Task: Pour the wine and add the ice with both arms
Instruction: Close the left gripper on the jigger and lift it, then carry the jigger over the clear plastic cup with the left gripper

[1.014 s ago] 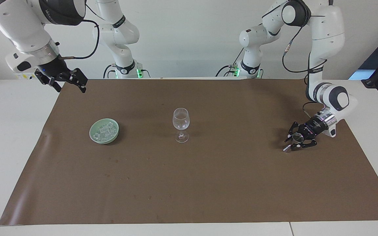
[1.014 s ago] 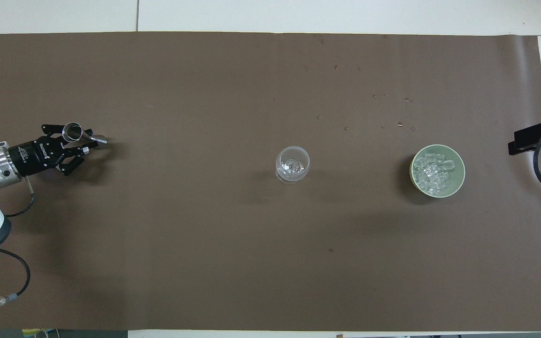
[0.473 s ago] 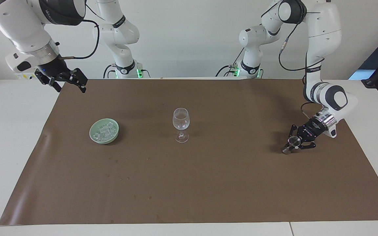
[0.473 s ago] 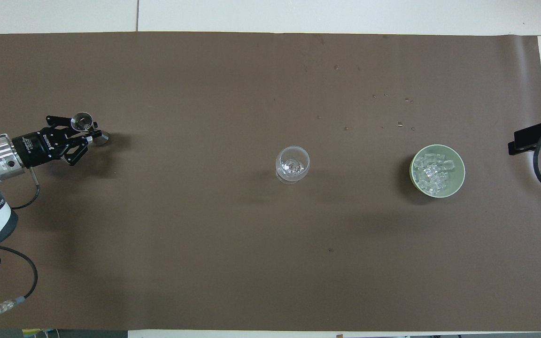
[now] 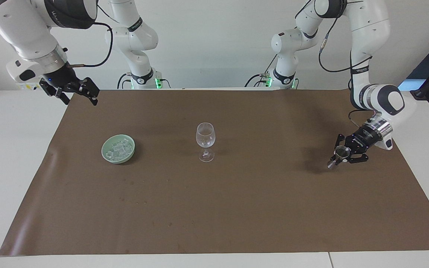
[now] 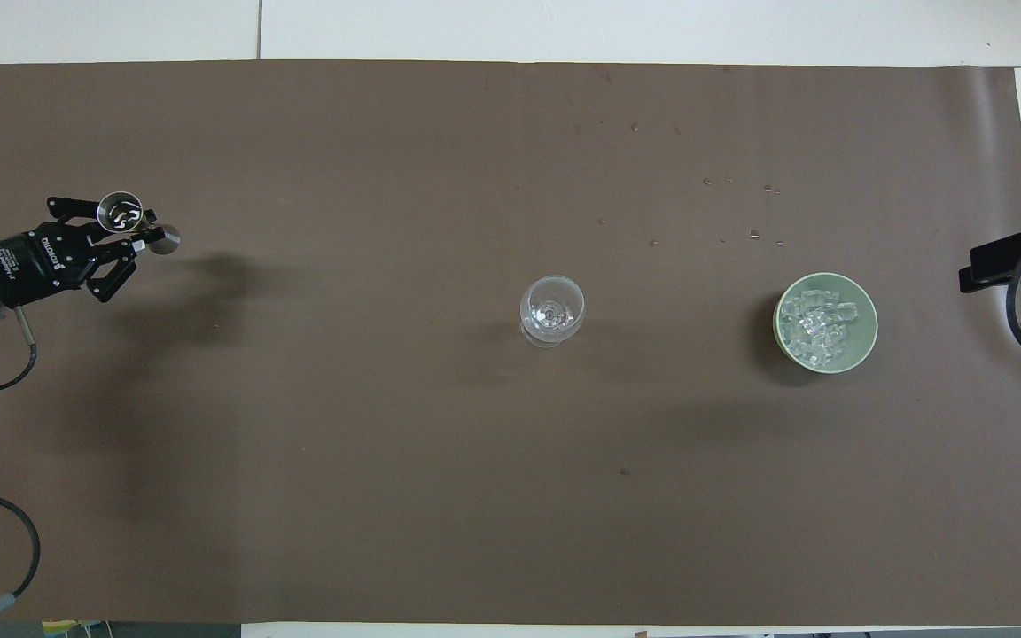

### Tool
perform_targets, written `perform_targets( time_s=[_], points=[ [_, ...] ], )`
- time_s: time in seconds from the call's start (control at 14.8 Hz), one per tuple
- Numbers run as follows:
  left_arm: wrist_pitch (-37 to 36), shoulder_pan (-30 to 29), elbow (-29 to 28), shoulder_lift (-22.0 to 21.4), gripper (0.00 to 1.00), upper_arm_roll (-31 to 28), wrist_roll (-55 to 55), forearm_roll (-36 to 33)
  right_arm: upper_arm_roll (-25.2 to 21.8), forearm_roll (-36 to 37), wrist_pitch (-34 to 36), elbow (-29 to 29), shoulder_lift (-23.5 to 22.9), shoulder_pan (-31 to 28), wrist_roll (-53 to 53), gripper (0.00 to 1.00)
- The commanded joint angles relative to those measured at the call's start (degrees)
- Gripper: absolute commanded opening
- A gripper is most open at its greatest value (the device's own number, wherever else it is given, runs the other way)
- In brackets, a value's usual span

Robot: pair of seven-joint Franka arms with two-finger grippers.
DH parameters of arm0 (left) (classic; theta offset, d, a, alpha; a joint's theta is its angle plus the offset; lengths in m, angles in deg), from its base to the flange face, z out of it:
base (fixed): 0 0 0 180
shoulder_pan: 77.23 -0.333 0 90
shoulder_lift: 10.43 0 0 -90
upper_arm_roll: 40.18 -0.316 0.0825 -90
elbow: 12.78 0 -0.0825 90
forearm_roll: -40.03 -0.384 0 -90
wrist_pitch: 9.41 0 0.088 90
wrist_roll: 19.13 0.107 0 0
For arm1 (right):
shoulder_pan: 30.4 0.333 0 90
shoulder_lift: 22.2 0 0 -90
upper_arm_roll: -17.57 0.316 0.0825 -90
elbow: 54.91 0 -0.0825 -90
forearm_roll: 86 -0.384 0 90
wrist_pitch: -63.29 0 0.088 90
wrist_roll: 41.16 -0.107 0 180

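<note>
My left fingers (image 5: 343, 155) pinch a small metal cup (image 5: 341, 152) clear of the tabletop (image 5: 237, 208), ready to pour into the glass (image 5: 205, 140); my right fingers (image 5: 76, 91), spread wide, wait off to the side of the ice (image 5: 118, 147).

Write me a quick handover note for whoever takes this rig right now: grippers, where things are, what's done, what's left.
Left gripper: shut on a small metal measuring cup, raised over the mat at the left arm's end.
Right gripper: open, empty, waiting over the mat's side edge at the right arm's end.
Wine glass: upright mid-mat, looks empty.
Ice: all in the green bowl beside the glass, toward the right arm's end.
Done: cup picked up.
Left: pour into the glass, add ice.
</note>
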Motion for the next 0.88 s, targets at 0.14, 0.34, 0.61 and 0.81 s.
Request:
perform_targets(
  time_s=[0.14, 0.34, 0.61, 0.81],
  points=[
    [-1.6, 6.5, -4.8, -12.8, 0.00, -0.6, -9.5, -7.5, 0.6, 0.0, -0.2, 0.9, 0.9, -1.0, 1.0, 1.00],
    [-2.5, 10.8, -4.6, -16.2, 0.00, -0.5, -14.0, -10.9, 0.6, 0.0, -0.2, 0.9, 0.9, -1.0, 0.9, 1.00],
    [-1.8, 16.6, -4.3, -19.2, 0.00, 0.0, -21.6, -14.3, 0.6, 0.0, -0.2, 0.9, 0.9, -1.0, 0.9, 1.00],
    [1.3, 22.5, -3.1, -19.5, 0.00, 0.8, -28.4, -17.3, 0.6, 0.0, -0.2, 0.9, 0.9, -1.0, 0.9, 1.00]
  ],
)
